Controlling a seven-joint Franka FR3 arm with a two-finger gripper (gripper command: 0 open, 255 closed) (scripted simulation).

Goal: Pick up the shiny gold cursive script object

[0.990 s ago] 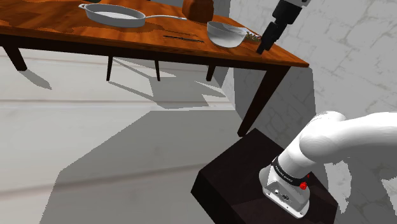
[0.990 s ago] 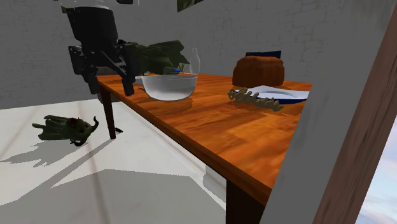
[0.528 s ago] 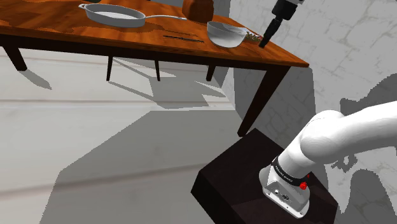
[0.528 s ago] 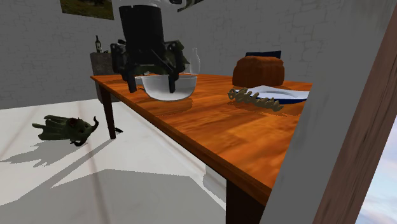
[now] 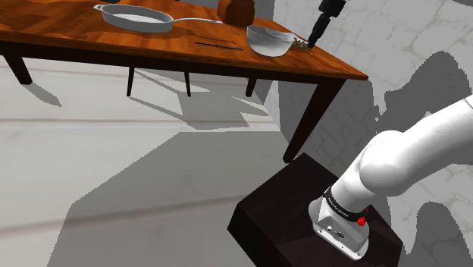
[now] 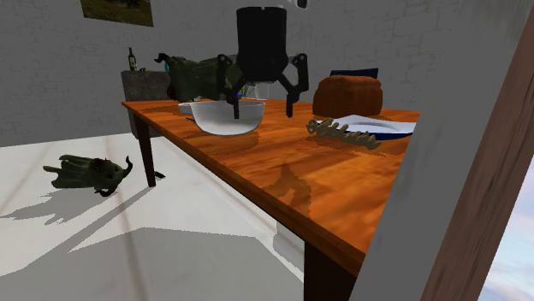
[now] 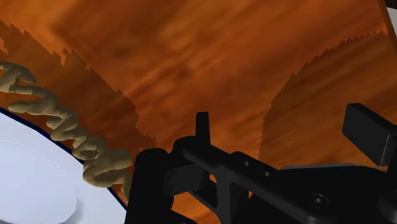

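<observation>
- In the second exterior view, a dark green crumpled thing [image 6: 86, 171] is being shown at the far left. It is lying on the pale floor, well apart from the worktop, and appears to have no part in the job.
- A clear bowl [image 6: 227, 117] is resting toward the far end of the orange-brown wooden worktop [image 6: 282, 184]. It is being left alone, since it is not the thing wanted.
- Just beside the bowl, the black jaws are being held wide apart and pointed straight down above the wood, with nothing between them. They are probably being kept open so that they can be lowered around a thin, flat piece.
- Further right, a brown loaf [image 6: 347, 94] is being shown standing toward the back of the worktop.
- In front of the loaf, the cursive script object [image 6: 342, 132], dull gold-brown here, is being shown lying flat. It is being supported partly by the wood and partly by the rim of a white plate [image 6: 395, 126] edged in dark blue.
- In the wrist view, the script object [image 7: 63, 127] is being seen off to one side of the jaws, running along the plate's edge [image 7: 25, 191]. The jaws are not yet being held over it.
- A sideways shift is judged to be needed before any descent. The plate rim is being counted as the likely obstacle for one fingertip.
</observation>
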